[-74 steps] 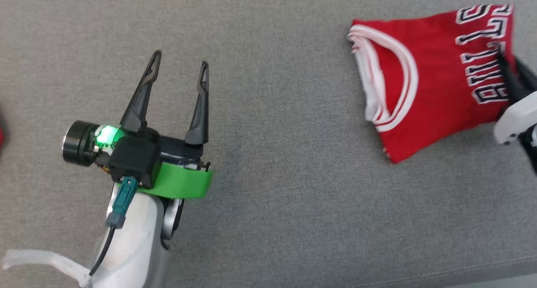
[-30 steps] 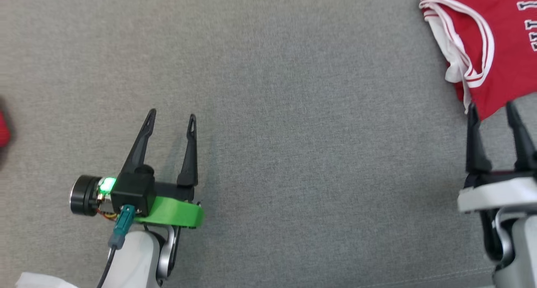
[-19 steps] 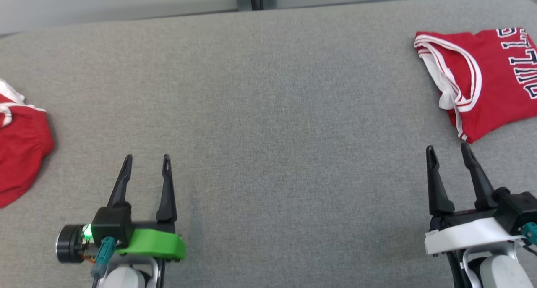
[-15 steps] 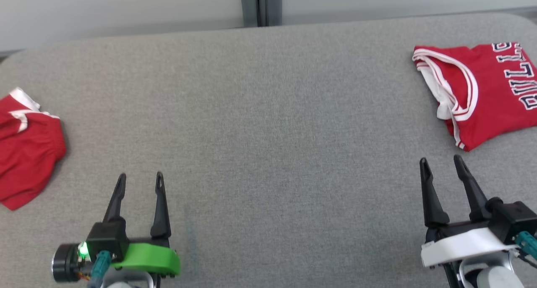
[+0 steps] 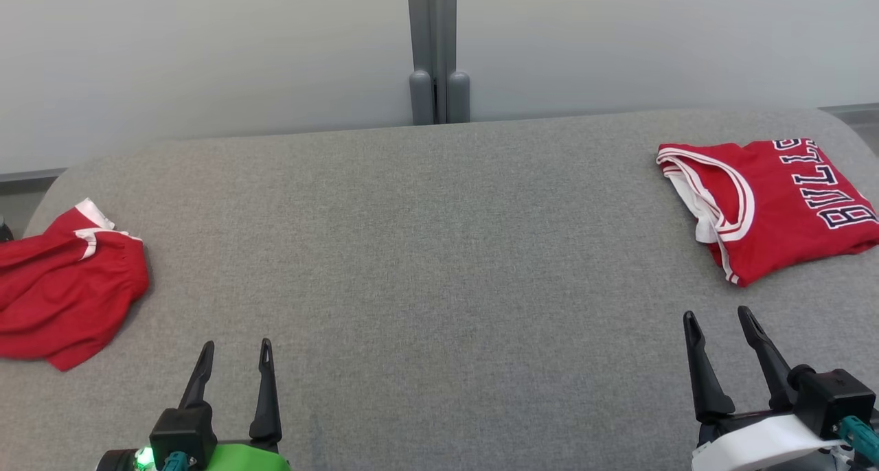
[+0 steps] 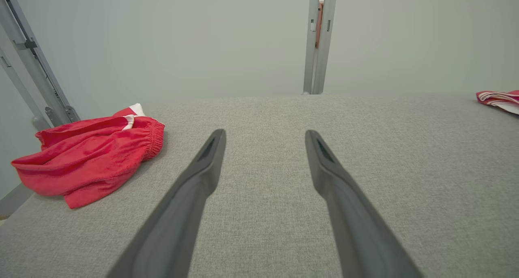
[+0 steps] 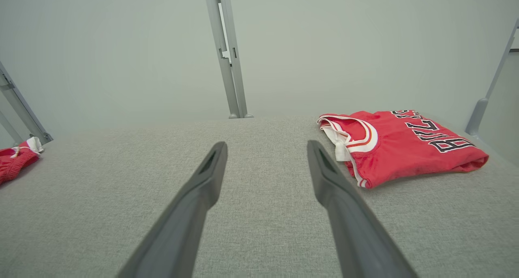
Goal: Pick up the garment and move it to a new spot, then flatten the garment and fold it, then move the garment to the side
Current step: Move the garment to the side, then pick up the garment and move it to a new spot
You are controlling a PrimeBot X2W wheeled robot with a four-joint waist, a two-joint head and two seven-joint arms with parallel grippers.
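- Surface (image 5: 439, 251): grey woven cloth, matt, slightly coarse.
- Jersey (image 5: 776, 210): red cloth, smooth with a faint sheen; white trim.
- Shorts (image 5: 62, 299): red cloth, matt, finely textured.
- Jaws of the left gripper (image 5: 237, 342) and right gripper (image 5: 717, 312): dark plastic, matt, smooth.
- Post (image 5: 431, 45): grey metal, smooth.

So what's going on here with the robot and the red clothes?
Neither gripper holds anything. The red jersey lies folded at the right end of the grey padded surface, just beyond the open right gripper and not touching it. The red shorts lie crumpled at the left end. The left gripper is open too, over bare fabric.
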